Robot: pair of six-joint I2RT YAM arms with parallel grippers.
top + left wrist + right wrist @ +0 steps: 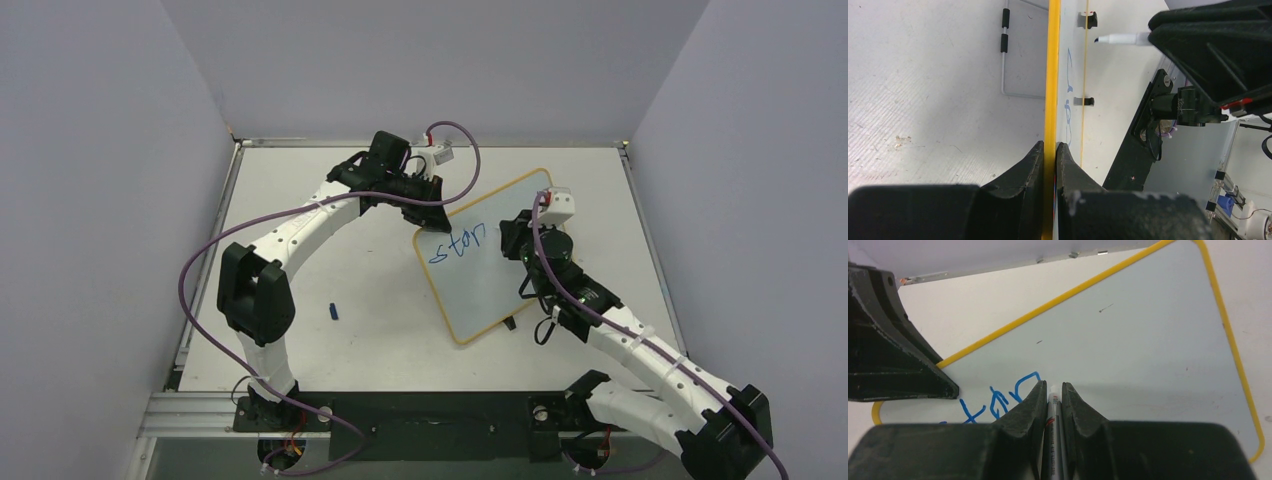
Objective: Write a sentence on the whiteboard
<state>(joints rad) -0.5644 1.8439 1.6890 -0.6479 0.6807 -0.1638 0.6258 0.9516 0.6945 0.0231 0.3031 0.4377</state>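
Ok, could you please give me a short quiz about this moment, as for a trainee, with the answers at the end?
1. True or false: the left pincer is shut on the yellow edge of the whiteboard.
2. What does the right pincer hold? A) an eraser B) a marker C) nothing
3. Fill in: the writing on the board is ____ in colour.
Key: 1 true; 2 B; 3 blue.
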